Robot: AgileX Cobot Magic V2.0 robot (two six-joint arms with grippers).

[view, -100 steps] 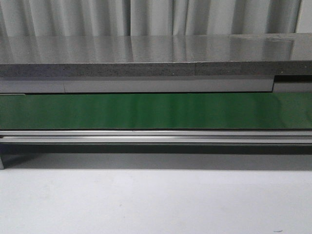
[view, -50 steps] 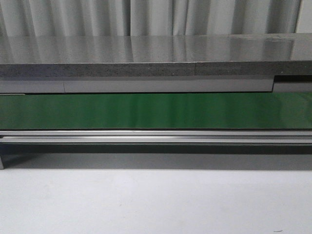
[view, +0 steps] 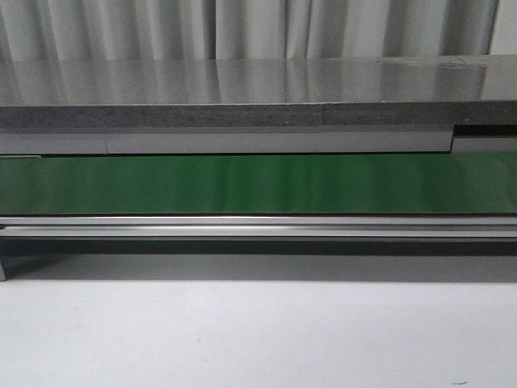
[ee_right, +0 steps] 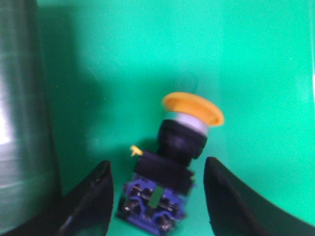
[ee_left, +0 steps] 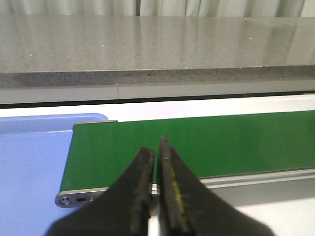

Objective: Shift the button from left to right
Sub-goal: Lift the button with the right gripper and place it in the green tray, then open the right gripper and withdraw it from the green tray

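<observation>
Right gripper point(ee_right: 156, 196), jaws spread, straddling the single button point(ee_right: 170, 167), which lies tilted on the green belt point(ee_right: 246, 59), its orange cap point(ee_right: 193, 109) pointing away from the fingers; seen only in the right wrist view. Left gripper point(ee_left: 156, 162), fingers together and holding nothing, over the belt's end beside one blue tray point(ee_left: 29, 162). Front view: bare belt only.
</observation>
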